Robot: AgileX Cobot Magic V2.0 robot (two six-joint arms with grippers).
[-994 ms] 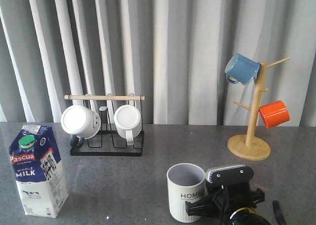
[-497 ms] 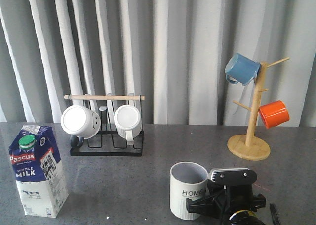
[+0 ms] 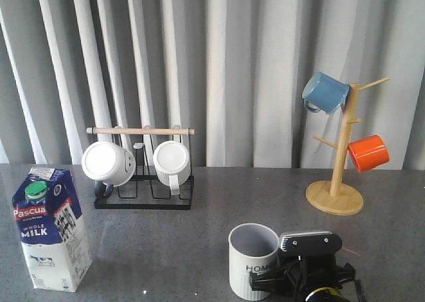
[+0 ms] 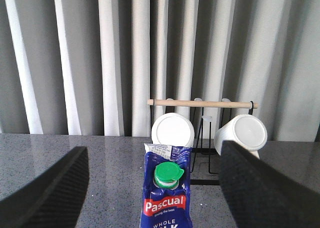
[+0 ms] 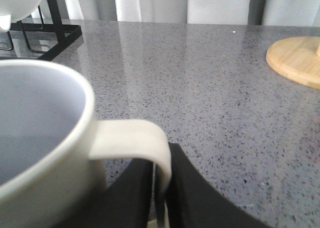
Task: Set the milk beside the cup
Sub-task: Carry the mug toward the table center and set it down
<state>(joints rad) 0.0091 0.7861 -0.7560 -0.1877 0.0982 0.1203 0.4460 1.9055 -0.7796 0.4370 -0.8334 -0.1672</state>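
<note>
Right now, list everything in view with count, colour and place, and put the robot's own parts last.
blue-and-white gable-top milk carton: one, green cap, table's front left, upright.
pale ribbed HOME mug: one, grey inside, front centre, upright.
plain white mugs: two, on the black wire rack.
black wire rack with wooden bar: one, back left of table.
wooden mug tree: one, back right.
blue mug: one, upper peg of the tree.
orange mug: one, lower peg.
grey speckled table: one, under everything.
grey-white curtain: backdrop.
left gripper: black, open, well away from the carton.
right gripper: black, closed on the mug's handle.
</note>
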